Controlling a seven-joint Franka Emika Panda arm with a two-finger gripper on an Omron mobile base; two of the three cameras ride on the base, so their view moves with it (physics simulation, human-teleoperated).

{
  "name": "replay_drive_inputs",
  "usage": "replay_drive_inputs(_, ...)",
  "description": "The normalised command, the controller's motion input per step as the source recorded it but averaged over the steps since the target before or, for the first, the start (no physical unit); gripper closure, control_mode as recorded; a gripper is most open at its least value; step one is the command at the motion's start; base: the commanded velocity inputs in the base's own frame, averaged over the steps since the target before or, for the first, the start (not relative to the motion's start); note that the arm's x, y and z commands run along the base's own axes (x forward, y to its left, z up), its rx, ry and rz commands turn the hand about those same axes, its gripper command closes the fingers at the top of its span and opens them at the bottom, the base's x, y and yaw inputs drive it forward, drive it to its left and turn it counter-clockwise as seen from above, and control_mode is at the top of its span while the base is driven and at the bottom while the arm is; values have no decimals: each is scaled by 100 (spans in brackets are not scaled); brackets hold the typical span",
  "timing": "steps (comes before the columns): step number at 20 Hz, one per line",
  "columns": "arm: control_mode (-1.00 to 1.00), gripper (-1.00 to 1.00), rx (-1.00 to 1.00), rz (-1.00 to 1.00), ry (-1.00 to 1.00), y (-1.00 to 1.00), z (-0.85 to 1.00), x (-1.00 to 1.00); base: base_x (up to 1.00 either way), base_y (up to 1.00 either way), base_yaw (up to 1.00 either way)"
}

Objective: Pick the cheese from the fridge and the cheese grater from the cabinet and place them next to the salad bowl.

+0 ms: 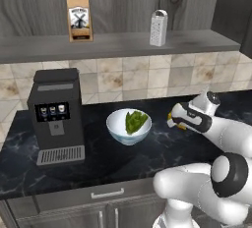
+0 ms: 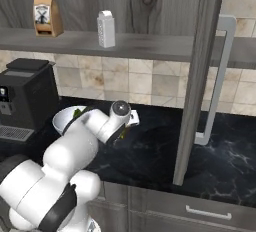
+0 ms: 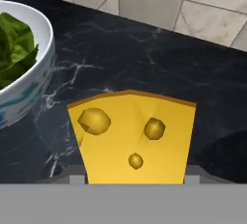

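Gripper clamps cheese low over surface beside bowl, unreleased; grater untouched on cabinet shelf.

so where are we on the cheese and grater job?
About halfway. The cheese is out of the fridge and sits between the jaws of the gripper, low over the counter just right of the salad bowl, not yet released as far as I can tell. The grater stands untouched on the cabinet shelf; fetching it is what's left.
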Motion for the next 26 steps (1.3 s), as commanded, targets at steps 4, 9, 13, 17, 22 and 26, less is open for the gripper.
replay_drive_inputs(4,-100,100,0,32,6,55,-8,27,0,0,0)
replay_drive_inputs(9,-100,100,0,31,0,7,-45,23,0,0,0)
replay_drive_inputs(13,-100,100,0,28,-4,0,-54,23,0,0,0)
replay_drive_inputs(17,-100,100,0,24,-3,1,-19,27,0,0,0)
replay_drive_inputs(22,-100,100,0,21,0,5,-10,25,0,0,0)
replay_drive_inputs(26,-100,100,0,22,0,13,-17,29,0,0,0)
